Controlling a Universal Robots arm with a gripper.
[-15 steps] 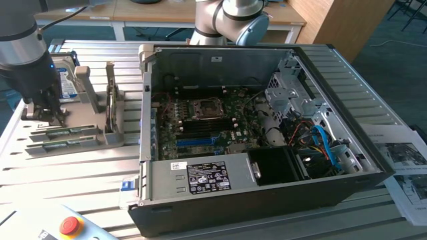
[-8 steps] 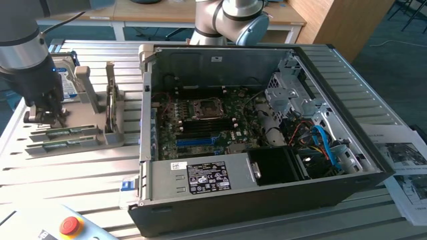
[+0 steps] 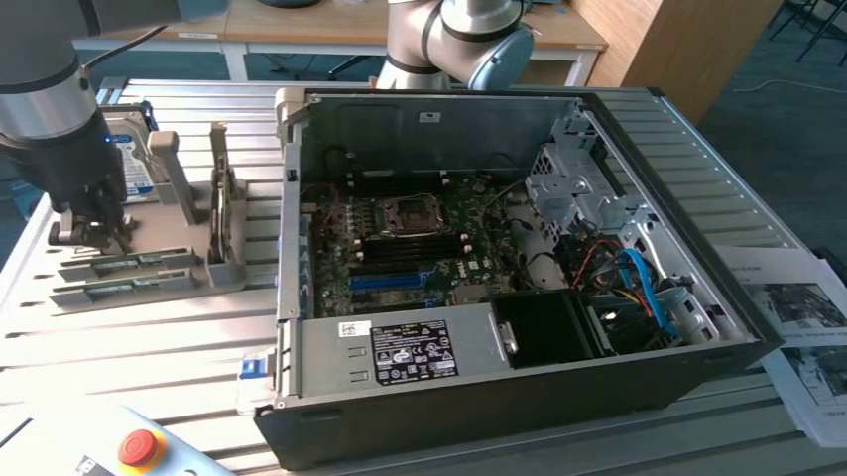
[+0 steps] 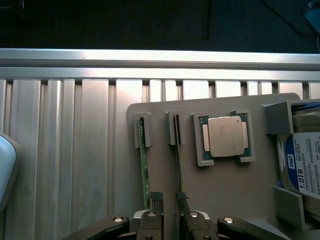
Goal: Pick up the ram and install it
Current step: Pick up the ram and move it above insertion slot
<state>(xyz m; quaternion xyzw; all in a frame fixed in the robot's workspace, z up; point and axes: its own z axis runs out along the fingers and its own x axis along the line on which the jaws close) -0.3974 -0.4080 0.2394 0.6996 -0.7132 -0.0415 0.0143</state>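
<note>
Where the exterior view looks across the slatted metal table (image 3: 133, 337), the arm's gripper (image 3: 95, 238) hangs low over a grey holder (image 3: 166, 213) near the table's edge on the exterior view's left, above the holder's end farthest from the open computer case (image 3: 463, 416). Two green sticks lie lengthwise in parallel slots along the holder's near edge: the ram (image 3: 126, 289) in the outermost slot and a second stick (image 3: 139, 262) just behind it. A hard drive (image 3: 126, 159) stands at the holder's far edge, behind the arm. The case sits mid-table with its motherboard (image 3: 397, 248) exposed, well apart from the ram; a red stop button (image 3: 139, 446) lies by the table's near corner and printed sheets (image 3: 794, 317) by the edge on the exterior view's right. From here the gap between the fingers is too small to read. The wrist view supplies it: the gripper (image 4: 168, 199) is open, its fingers (image 4: 156, 200) parted with bare holder (image 4: 215, 190) between them and nothing held. The ram (image 4: 145, 170) is a thin green edge seated in its slot, just outside one finger; the second stick (image 4: 177, 160) is a dark edge running up to the other finger, and whether either touches I cannot tell. A square silver CPU (image 4: 225, 136) rests in its own recess beside the second stick, and next to it the hard drive (image 4: 300, 167) shows a blue-and-white label.
</note>
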